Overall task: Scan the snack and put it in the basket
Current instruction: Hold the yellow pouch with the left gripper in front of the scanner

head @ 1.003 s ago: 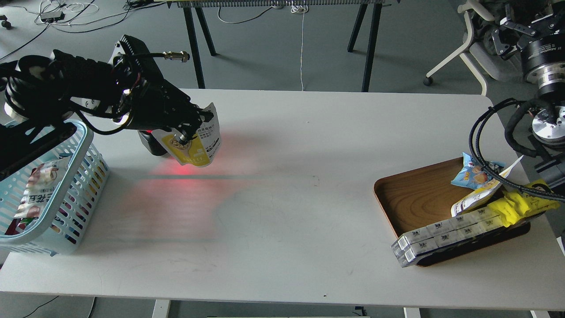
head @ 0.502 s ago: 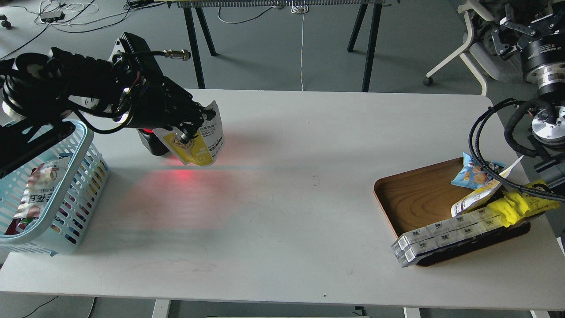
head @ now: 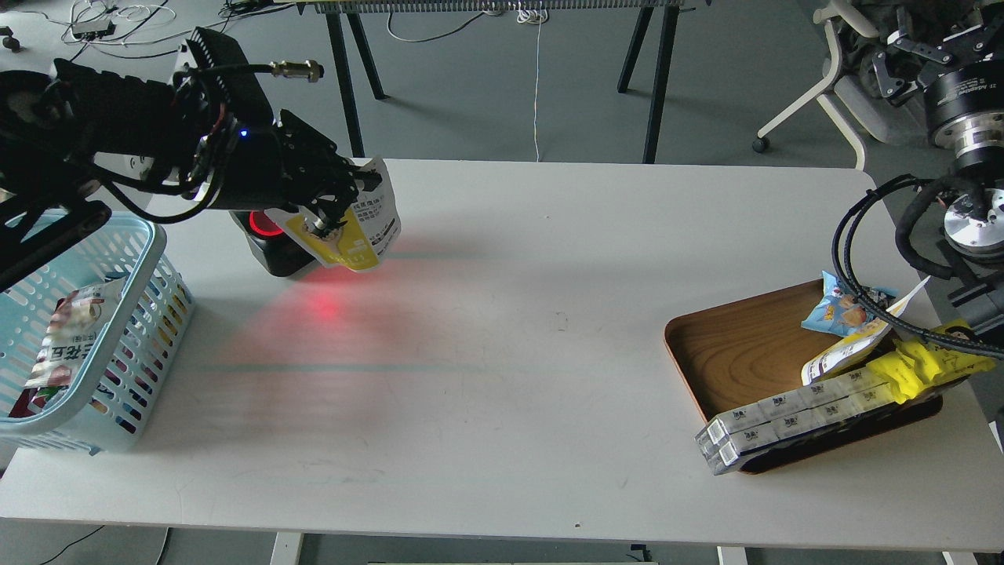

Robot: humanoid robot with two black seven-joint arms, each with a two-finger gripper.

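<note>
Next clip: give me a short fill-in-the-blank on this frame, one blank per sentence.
1. The left gripper holds the ____ pouch above the table.
2. The scanner casts a ____ glow on the table.
3. The blue basket sits at the table's ____ edge.
4. The wooden tray lies on the ____ side.

Missing: snack; red; left; right

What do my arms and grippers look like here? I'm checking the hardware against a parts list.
The left arm is black and bulky, with loose black cables, a ribbed block, a metal plug connector and a small blue light. Its left gripper is black too. The right arm shows silver rings and looping black cables; its gripper is partly in view.
</note>
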